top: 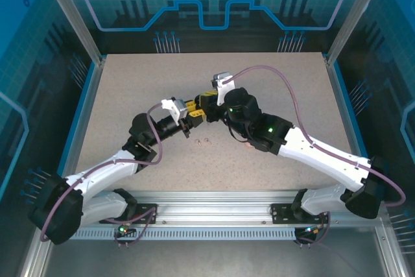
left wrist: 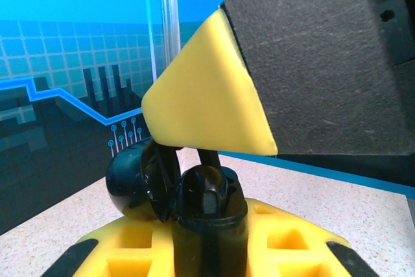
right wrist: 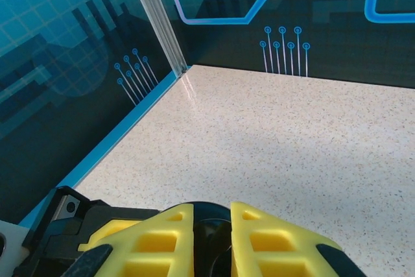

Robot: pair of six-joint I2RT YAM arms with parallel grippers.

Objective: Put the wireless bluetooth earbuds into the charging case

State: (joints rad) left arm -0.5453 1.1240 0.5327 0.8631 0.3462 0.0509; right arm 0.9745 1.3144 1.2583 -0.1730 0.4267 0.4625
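Top external: left gripper (top: 189, 119) clamps the black case (left wrist: 207, 209) over mid bench (top: 130, 95), steadying it for the right gripper (top: 206, 109), pinched on a dark piece (right wrist: 211, 235) (earbud or lid, I cannot tell); pink earbuds (top: 198, 139) lie just nearer.

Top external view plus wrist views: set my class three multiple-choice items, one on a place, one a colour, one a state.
1. The left gripper and right gripper meet: A over the table's middle; B at its far-left corner; C beyond its near edge.
2. The fingers are: A yellow; B red; C white.
3. The left gripper is: A wide open; B shut on the black case; C lying flat.
Key: A, both converge mid-table; A, wrist views show yellow; B, its fingers clamp the case.
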